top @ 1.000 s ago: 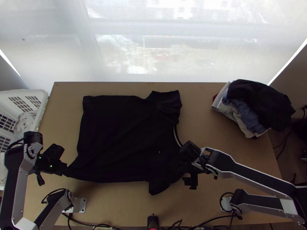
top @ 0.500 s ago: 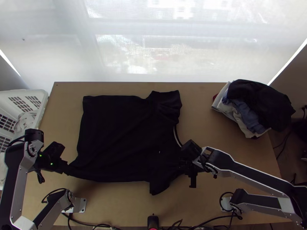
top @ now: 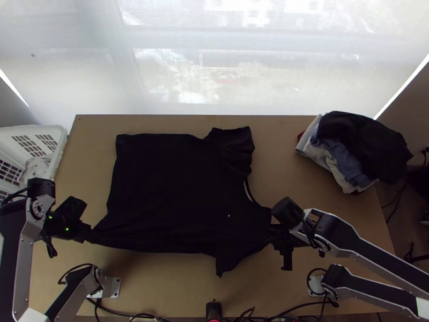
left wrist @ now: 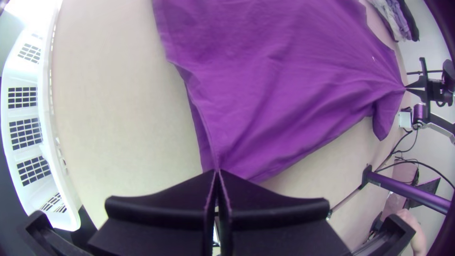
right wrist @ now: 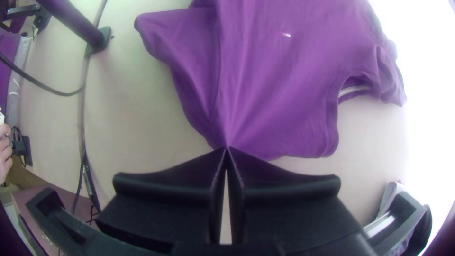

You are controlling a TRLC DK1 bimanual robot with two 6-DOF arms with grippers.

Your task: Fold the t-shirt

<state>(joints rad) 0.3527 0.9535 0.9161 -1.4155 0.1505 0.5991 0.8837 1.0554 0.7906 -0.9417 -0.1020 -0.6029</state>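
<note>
The dark t-shirt lies spread over the table's middle in the top view, its near side drawn tight between two held places. At its lower left my left gripper has a bottom corner; in the left wrist view the left gripper is shut on the t-shirt, which looks purple there. My right gripper holds the shoulder part near the collar; in the right wrist view the right gripper is shut on the t-shirt, with creases fanning out from its tips. One sleeve hangs beside that hold.
A pile of folded clothes sits at the table's far right. On the left stands a white basket with cloth inside. Cables run along the near edge of the table, by a small black device.
The right gripper has closed on the t-shirt and moved to the right, pulling the shoulder with it. My left gripper has risen slightly with its corner. The near side is straighter.
</note>
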